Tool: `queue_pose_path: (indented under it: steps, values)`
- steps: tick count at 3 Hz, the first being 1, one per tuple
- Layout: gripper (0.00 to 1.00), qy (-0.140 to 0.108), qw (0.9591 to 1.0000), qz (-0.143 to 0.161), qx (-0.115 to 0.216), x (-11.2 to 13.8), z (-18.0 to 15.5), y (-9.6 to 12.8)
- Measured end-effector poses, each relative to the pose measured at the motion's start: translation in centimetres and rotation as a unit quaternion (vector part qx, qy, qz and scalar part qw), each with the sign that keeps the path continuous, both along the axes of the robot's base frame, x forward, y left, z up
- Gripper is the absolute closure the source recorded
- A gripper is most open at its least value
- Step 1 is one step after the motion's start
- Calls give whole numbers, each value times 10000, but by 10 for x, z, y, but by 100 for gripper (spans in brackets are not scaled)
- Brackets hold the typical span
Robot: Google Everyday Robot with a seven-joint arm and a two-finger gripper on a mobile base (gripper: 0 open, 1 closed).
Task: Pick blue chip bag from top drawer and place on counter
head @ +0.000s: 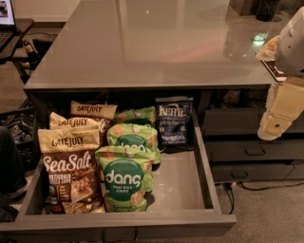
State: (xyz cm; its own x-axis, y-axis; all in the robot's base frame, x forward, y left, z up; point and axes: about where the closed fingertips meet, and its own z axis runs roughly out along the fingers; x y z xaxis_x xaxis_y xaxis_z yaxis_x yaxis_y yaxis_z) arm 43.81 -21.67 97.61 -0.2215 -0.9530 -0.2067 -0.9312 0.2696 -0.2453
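Note:
The blue chip bag is a dark navy "Kettle" bag standing upright at the back right of the open top drawer, leaning on its rear wall. The drawer is pulled out below the counter, a glossy grey-brown top reflecting lights. My gripper, a cream-coloured piece on the white arm, hangs at the right edge of the camera view. It is beside the counter's front edge, to the right of the drawer and well apart from the bag. Nothing shows in it.
Green "dang" bags fill the drawer's middle and several brown "Late July" bags its left side. The drawer floor is bare at front right. Narrower handled drawers sit under my gripper. A dark object stands on the counter's far right.

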Motion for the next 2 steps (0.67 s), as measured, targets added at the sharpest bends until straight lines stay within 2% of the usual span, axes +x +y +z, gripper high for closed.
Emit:
queue_pose_path:
  steps: [1,2]
  values:
    - [0,3,10000,45,48,-2,-4,3]
    - [0,50,9995,178,271,-3,-32,16]
